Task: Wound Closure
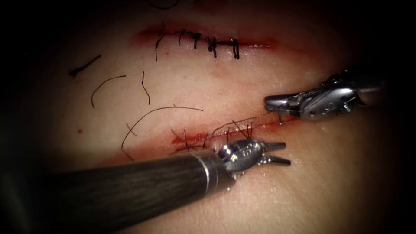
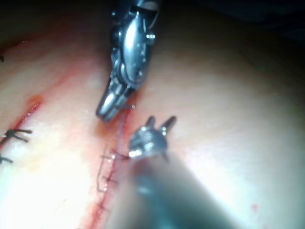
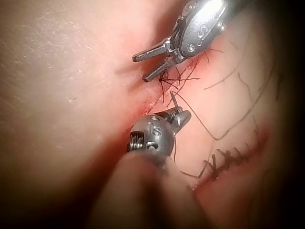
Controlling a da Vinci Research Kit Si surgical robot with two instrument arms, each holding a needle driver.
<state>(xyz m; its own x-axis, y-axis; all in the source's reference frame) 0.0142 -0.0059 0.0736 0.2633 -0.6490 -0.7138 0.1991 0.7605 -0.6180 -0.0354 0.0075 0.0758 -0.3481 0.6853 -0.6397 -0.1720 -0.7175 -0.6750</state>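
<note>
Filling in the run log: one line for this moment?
left tool: open, empty | right tool: shut on thread | lower cut: stitched

Two cuts across the tissue (image 1: pixel 268 199), tools at the nearer one.
I see the left tool (image 1: pixel 279 153) just before this cut (image 1: pixel 225 132), the right tool (image 1: pixel 271 102) at its right end; stitched cut (image 1: pixel 208 41) behind.
</note>
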